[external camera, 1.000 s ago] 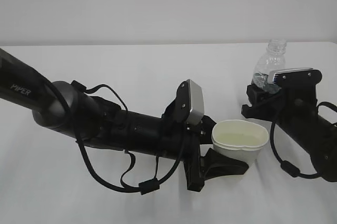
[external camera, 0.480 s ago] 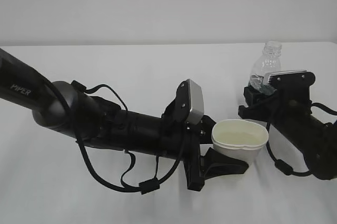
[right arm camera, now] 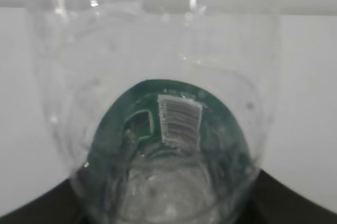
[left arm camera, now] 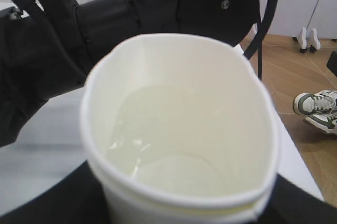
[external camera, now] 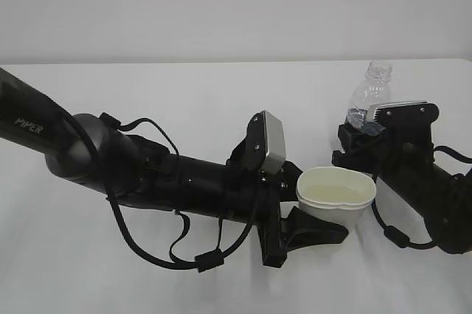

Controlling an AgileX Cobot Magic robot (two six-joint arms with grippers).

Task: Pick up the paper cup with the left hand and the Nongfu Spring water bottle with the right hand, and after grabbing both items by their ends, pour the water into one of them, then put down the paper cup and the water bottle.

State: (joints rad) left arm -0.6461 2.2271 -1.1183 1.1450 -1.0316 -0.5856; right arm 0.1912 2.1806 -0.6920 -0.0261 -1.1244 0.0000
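With pouring apparently done (water is sitting in the cup point(external camera: 335, 197)), the left gripper point(external camera: 306, 214) is squeezing it and the right gripper point(external camera: 359, 139) is clasping the bottle point(external camera: 366, 96) at right, the cup awaiting lowering and release, the bottle already lowered and awaiting release.

**White bench, plain wall, wood floor off to one side**

Table point(external camera: 184, 93) was white w/ a matte top, running back to a plain pale grey wall point(external camera: 221, 4); soft, even light, no hard shadows. Left wrist view showed brown wood-look floor point(left arm camera: 300, 71) past the table edge, a pair of white-and-green sneakers point(left arm camera: 316, 109) on it, and a white stand foot point(left arm camera: 308, 39) by a pale wall.
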